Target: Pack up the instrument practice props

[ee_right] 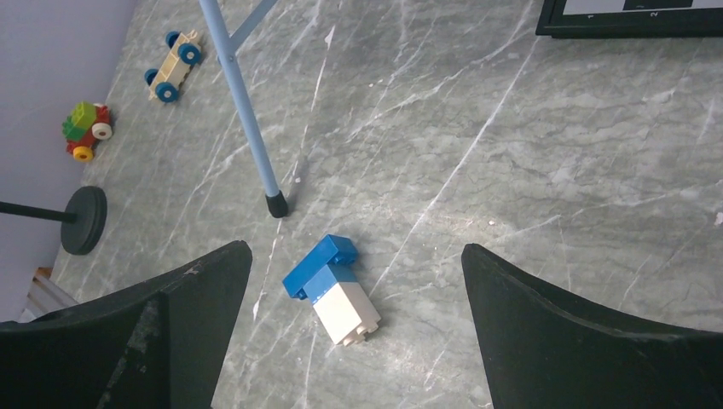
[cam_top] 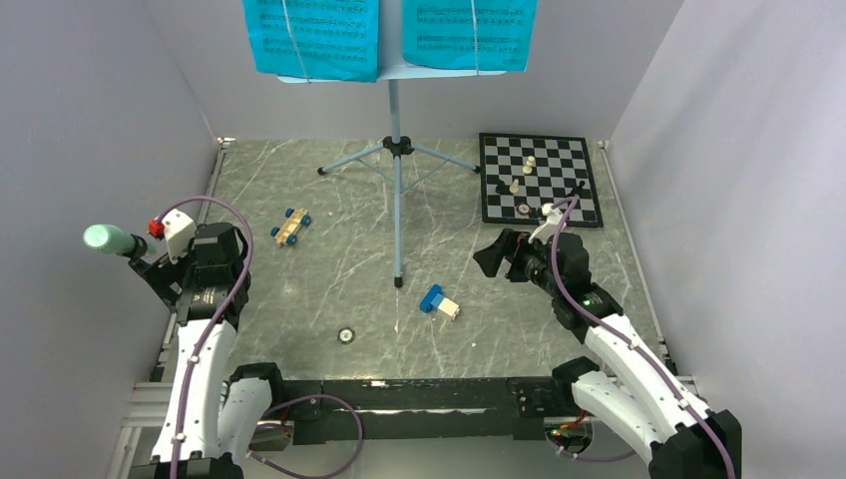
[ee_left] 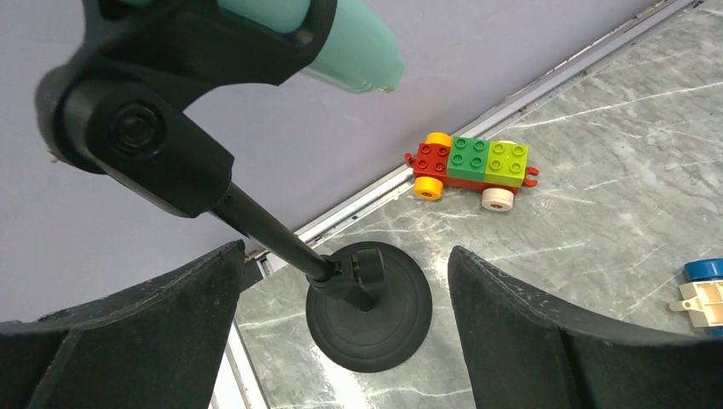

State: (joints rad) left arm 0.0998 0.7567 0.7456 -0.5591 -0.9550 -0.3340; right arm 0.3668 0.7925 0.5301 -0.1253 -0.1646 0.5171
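Microphone [ee_left: 349, 43] clipped in its black stand [ee_left: 371, 311], your left end effector [ee_left: 345, 250] spread open facing it, right end effector [ee_right: 355, 248] released.

Each arm has white shells on its long links and black housings at the joints, the left arm [cam_top: 200, 359] and the right arm [cam_top: 638, 359] alike. A purple cable [cam_top: 242, 284] runs along each one, held down by small pale ties. A small white box [cam_top: 178, 232] sits at the left wrist, and a slimmer white bracket [cam_top: 547, 228] at the right wrist. One black housing on the left arm carries a pale printed label [cam_top: 205, 295]. The left fingers [ee_left: 546, 341] are broad matte-black wedges with rounded tips. The right fingers [ee_right: 588, 332] look the same.
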